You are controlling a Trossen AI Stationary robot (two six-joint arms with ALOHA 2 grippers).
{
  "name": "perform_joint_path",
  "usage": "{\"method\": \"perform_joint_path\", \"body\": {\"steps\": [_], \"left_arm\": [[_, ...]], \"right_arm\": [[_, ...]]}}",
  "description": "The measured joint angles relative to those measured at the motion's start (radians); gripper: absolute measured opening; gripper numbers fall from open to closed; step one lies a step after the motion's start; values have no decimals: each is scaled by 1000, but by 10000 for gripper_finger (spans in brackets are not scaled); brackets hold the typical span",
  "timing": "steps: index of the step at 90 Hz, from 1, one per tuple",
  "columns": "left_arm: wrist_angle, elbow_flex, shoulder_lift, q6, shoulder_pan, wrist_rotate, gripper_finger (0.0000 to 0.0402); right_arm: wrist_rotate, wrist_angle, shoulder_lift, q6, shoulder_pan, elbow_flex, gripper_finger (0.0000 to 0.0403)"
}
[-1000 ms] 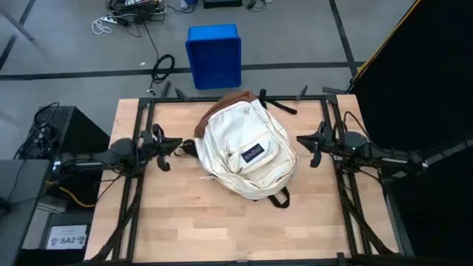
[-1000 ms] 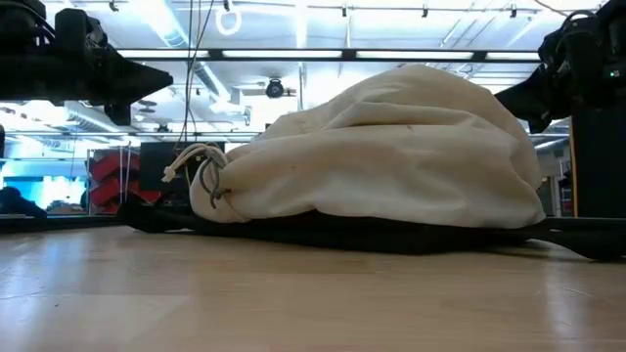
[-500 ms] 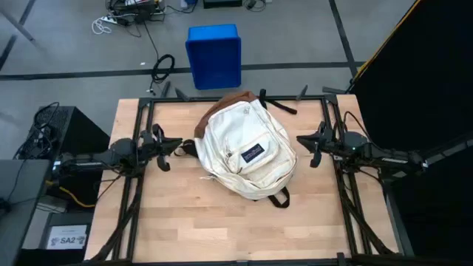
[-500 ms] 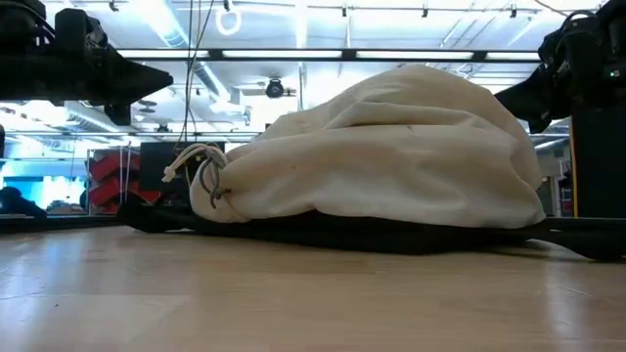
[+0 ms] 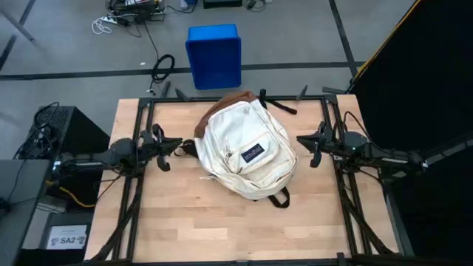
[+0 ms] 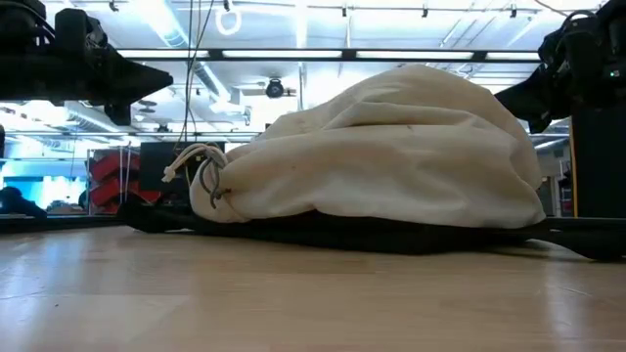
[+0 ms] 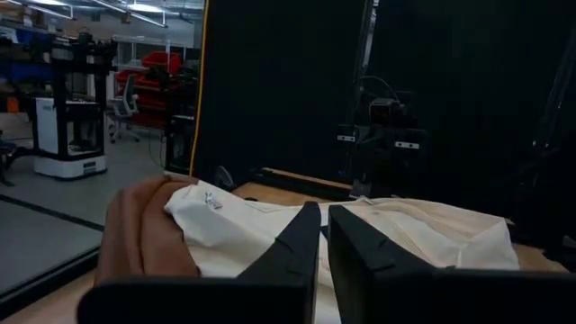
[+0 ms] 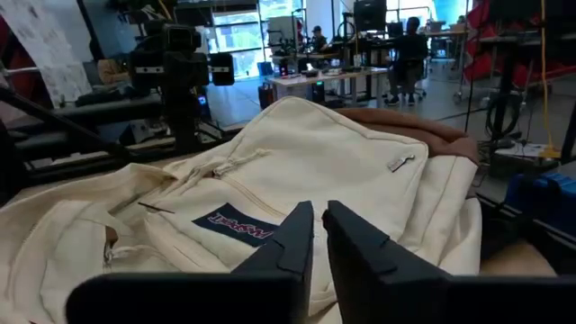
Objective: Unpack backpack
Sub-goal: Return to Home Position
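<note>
Two grippers flanked the backpack [image 5: 244,151], one at each side edge of the table [image 5: 185,222], and you had neither touching it. Your left gripper [image 5: 172,146] hung by the left edge, nearer the far edge than the near edge, pointing inward at the bag. In its wrist view its fingers [image 7: 301,236] stood almost together, with only a thin slit between them and nothing held. Your right gripper [image 5: 304,142] mirrored it at the right edge. Its fingers [image 8: 290,236] were likewise drawn nearly together and empty.

You had the backpack lying flat near the table's middle, a little toward the far edge, with its front pocket up. Its brown base [image 5: 233,100] pointed at the far edge and the rounded cream top at the near edge. The dark logo patch [image 5: 253,153] sat on the front pocket, facing up. A dark strap loop [image 5: 279,198] poked out from under the bag toward the near edge. From table height the cream fabric [image 6: 391,147] bulged high, with pale zip cords [image 6: 201,166] dangling at one end. Beyond the far edge, a blue bin [image 5: 213,55] stood on the floor.
</note>
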Motion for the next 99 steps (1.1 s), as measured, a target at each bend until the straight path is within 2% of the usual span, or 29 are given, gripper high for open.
{"method": "perform_joint_path", "body": {"steps": [50,99], "left_arm": [[0,0,0,0,0,0,0],[0,0,0,0,0,0,0]], "right_arm": [[0,0,0,0,0,0,1],[0,0,0,0,0,0,12]]}}
